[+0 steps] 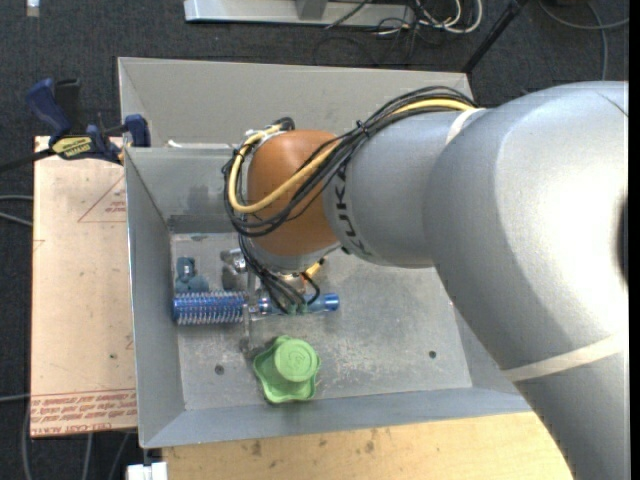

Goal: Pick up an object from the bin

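My gripper (246,306) hangs under the orange wrist cover, low over the left middle of the bin floor. It stands open, with one fingertip (236,265) behind and one fingertip (250,346) in front of a blue brush (208,309). The brush lies crosswise; its bristle head points left and its handle runs right under the gripper. A green round piece (286,370) with a darker green wavy edge lies just in front of the near fingertip, close to the bin's front wall. A small blue piece (186,267) sits behind the brush head.
The arm and its wrist cover with cables hide the back middle of the bin. Bare grey floor stretches to the right of the brush and the green piece. The left wall stands close to the brush head.
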`<action>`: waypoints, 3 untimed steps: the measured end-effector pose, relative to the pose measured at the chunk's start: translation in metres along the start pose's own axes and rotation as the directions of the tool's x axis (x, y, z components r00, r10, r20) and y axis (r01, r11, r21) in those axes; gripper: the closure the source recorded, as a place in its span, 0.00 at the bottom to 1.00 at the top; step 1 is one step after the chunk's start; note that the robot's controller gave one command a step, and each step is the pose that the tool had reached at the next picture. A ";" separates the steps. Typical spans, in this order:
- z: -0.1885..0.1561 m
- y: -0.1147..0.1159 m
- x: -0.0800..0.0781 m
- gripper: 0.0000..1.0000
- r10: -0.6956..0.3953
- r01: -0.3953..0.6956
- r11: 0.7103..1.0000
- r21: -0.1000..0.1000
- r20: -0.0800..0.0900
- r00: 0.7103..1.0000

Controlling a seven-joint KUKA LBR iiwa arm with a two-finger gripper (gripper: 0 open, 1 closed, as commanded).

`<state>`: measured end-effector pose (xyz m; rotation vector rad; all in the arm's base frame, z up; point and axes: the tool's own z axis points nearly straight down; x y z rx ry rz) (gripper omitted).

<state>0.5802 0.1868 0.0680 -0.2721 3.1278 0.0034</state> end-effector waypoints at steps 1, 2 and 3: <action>-0.001 0.000 0.001 1.00 0.001 -0.001 1.000 0.000 -0.002 1.000; -0.116 0.010 0.030 1.00 -0.132 0.132 0.991 0.000 0.006 0.991; -0.175 0.024 0.062 1.00 -0.143 0.143 0.990 0.000 0.004 0.990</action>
